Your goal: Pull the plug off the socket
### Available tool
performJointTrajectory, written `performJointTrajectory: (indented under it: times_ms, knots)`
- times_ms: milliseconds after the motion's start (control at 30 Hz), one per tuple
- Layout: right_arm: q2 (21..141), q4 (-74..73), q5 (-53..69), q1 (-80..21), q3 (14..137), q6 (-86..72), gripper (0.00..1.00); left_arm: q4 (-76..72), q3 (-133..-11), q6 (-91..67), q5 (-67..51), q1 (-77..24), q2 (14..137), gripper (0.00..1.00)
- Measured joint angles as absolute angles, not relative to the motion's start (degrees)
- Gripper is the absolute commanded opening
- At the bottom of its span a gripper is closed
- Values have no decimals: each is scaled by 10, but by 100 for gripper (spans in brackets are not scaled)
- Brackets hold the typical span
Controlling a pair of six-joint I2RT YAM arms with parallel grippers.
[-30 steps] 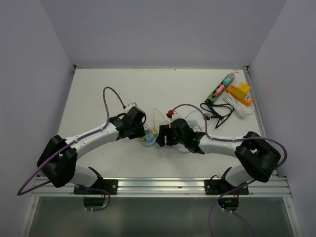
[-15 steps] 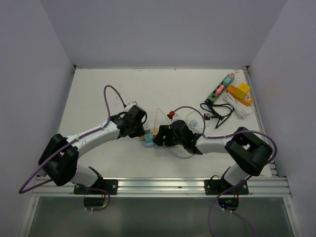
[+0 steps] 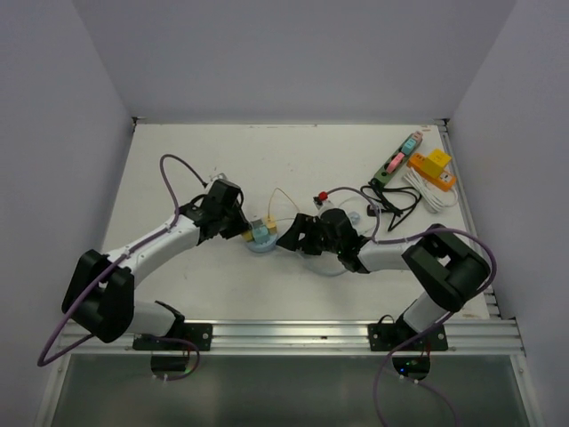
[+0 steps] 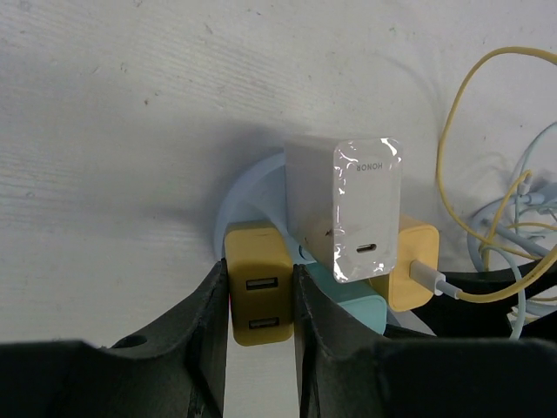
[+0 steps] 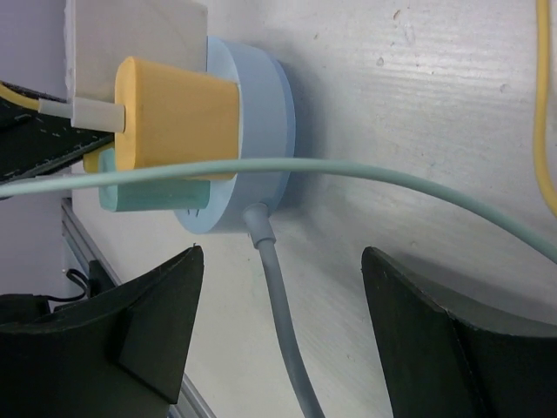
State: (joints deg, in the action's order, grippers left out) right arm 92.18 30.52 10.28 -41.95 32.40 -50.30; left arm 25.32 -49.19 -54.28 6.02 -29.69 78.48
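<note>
A round light-blue socket (image 4: 237, 193) lies on the white table and holds several plugs. They are a white charger (image 4: 346, 205), a teal plug (image 4: 359, 306), a yellow plug with a yellow cable (image 4: 409, 272) and a yellow two-port USB plug (image 4: 257, 296). My left gripper (image 4: 259, 272) is shut on the two-port plug, which still sits against the socket. In the top view the left gripper (image 3: 241, 231) meets the socket (image 3: 261, 240) from the left. My right gripper (image 3: 287, 238) is open to the socket's right. It is empty and straddles the socket's grey cord (image 5: 283, 322) just short of the socket (image 5: 252, 131).
Thin yellow (image 4: 470, 131) and pale blue (image 5: 418, 187) cables loop beside the socket. At the back right lie a green power strip (image 3: 396, 158), an orange box (image 3: 433, 167), a black cable (image 3: 391, 203) and a white cord bundle (image 3: 429, 194).
My left arm has drawn back to the left and away, and the socket with its plugs has shifted slightly with it. My right gripper has turned almost on the spot.
</note>
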Motion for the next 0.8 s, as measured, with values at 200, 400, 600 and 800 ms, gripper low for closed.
performJointTrajectory:
  times_ms: [200, 400, 600, 800]
  knots:
    - [956, 340, 132, -408, 328, -525, 77, 219, -471, -555, 36, -294, 771, 0]
    - [990, 375, 153, -408, 339, -545, 75, 197, -451, -565, 24, -293, 766, 0]
    - [1015, 417, 180, -401, 338, -559, 68, 174, -431, -567, 20, -291, 755, 0]
    - [1046, 465, 209, -396, 335, -567, 41, 158, -414, -570, 15, -289, 755, 0]
